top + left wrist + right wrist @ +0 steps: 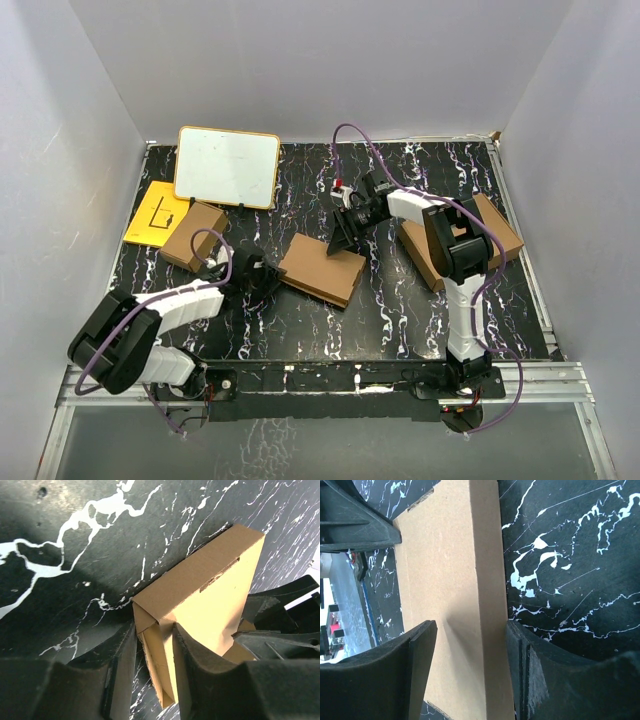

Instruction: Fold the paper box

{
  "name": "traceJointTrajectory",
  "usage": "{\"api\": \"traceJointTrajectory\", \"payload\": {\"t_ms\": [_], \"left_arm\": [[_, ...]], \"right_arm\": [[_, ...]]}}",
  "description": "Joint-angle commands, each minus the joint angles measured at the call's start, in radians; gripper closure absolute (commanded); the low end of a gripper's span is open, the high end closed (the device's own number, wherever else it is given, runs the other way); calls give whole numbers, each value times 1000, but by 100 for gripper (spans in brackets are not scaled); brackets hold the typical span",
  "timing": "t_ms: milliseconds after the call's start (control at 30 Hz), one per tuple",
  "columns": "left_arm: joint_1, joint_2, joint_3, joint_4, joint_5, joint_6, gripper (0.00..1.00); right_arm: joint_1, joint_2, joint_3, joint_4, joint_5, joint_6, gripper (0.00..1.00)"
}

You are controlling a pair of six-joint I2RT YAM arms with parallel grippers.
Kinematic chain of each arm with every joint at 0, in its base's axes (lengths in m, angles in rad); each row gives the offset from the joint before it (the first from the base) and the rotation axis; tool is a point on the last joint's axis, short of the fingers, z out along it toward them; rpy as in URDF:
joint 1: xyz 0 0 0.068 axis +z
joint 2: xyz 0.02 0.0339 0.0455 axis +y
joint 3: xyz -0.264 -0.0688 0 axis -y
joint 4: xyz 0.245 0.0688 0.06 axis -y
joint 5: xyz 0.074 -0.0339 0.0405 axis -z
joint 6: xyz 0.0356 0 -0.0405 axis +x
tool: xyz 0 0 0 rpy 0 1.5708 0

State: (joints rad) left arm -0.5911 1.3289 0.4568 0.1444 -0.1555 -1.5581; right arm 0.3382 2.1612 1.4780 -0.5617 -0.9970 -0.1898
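Note:
The paper box [322,268] lies closed and flat at the table's middle, a thin brown mailer. My left gripper [262,275] is at its left end. In the left wrist view its jaws [157,665] are closed in on the box's [210,595] end corner, one finger on the lid and the other against the end flap. My right gripper [345,232] is at the far right edge. In the right wrist view it [472,665] stands open astride the box's [445,570] long edge, one finger over the lid and the other beside the side wall.
A white board [228,166] leans at the back left, with a yellow sheet [155,212] and a small chunky brown box [193,236] near it. A larger brown box [500,235] sits at the right, partly behind my right arm.

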Motion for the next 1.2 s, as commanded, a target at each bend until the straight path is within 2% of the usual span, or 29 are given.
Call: {"api": "traceJointTrajectory", "payload": {"t_ms": [0,100,167,367,400,467,533,600,933,1100,1167], "left_arm": [[3,42,30,-35,3,25,74],[3,69,46,-36,3,45,89],[3,69,55,-46,-2,62,95],[3,50,96,-112,-21,150,97],[3,46,103,-129,-23,174,95],[3,44,115,-167,-34,206,75],[3,7,111,-189,-43,217,60],[4,-13,92,-183,-52,222,54],[17,7,83,-119,-72,307,47],[33,25,98,-83,-66,344,49],[38,34,109,-77,-62,350,53]], "right_arm": [[9,-17,-27,69,-32,19,39],[16,-26,-51,84,-33,28,41],[20,-33,-69,95,-33,34,42],[22,-43,-84,113,-37,50,43],[22,-44,-83,114,-38,52,43],[21,-47,-79,114,-35,54,43],[20,-46,-76,117,-33,56,42],[20,-43,-74,116,-32,57,42],[21,-36,-71,116,-36,56,42],[21,-32,-73,117,-39,55,43],[20,-31,-73,116,-41,55,43]]}}
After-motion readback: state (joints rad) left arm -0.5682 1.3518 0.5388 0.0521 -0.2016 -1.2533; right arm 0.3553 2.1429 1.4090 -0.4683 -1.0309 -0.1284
